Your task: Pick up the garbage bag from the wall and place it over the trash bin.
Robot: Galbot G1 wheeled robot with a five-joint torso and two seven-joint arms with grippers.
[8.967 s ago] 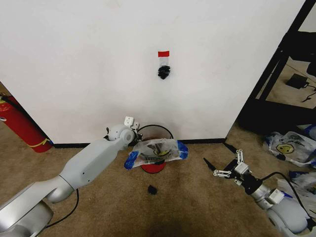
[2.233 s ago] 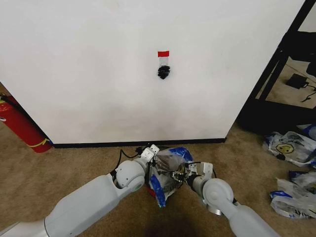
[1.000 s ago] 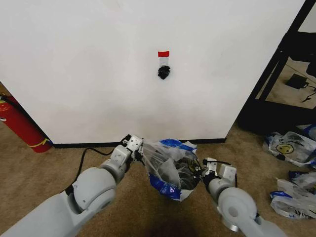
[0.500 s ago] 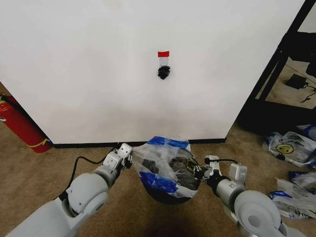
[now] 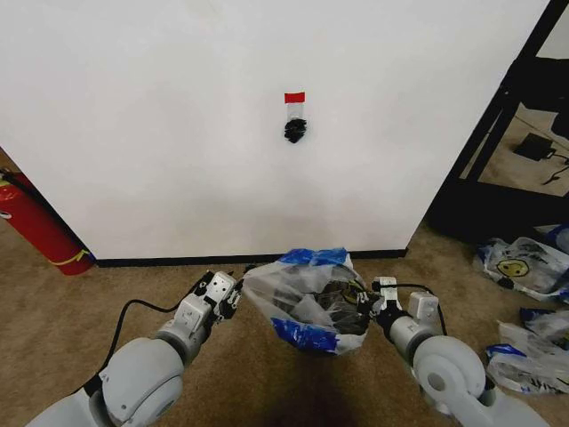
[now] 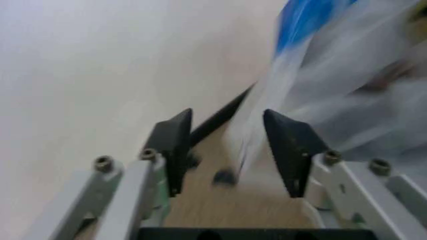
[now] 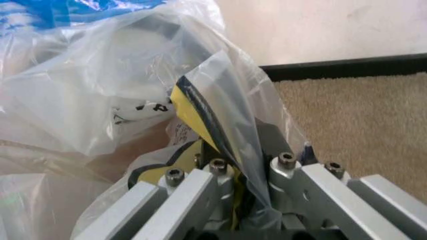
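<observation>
— While the thin translucent white plastic garbage bag (image 5: pixel 307 298) hung there, could any print be read?

— No; blue patches and a yellow-and-dark strip showed, but no legible words.

— Which way did it lie?

— Stretched crosswise between the grippers, near the white wall (image 5: pixel 178 124) with its black baseboard, its open mouth facing up.

— And the grippers?

— The right gripper (image 7: pixel 250 172) pinched a fold at the bag's right side. The left gripper (image 6: pixel 230 145) stood spread, its black pads either side of the bag's left edge, not pressing it.
</observation>
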